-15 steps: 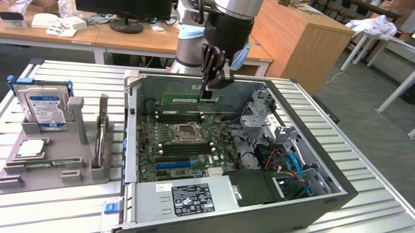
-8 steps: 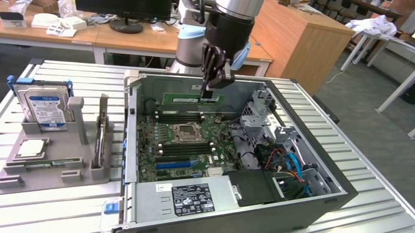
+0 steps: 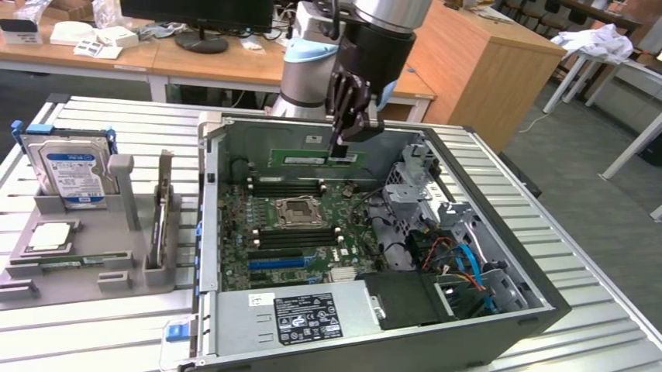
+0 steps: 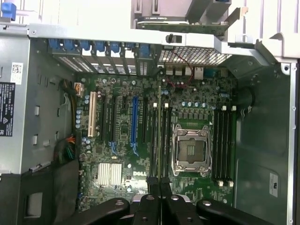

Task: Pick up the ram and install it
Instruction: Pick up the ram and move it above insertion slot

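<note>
Hand [image 3: 340, 153] clamps ram [image 3: 300, 160] by its top edge, clear above the motherboard [image 3: 349, 232], inside the case [image 3: 522, 291].

Gripper [image 4: 159, 187] pinched on the ram [image 4: 159, 136], which shows edge-on as a thin green strip above the open computer case [image 4: 262, 140]. Below it: motherboard [image 4: 122, 140], bare CPU socket [image 4: 191, 149] flanked by black memory slots [image 4: 223, 143], blue expansion slot [image 4: 134, 124], white slot [image 4: 92, 113], silver heatsink [image 4: 109, 173].

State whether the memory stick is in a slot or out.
Out: the hand holds the memory stick raised above the slots.
</note>
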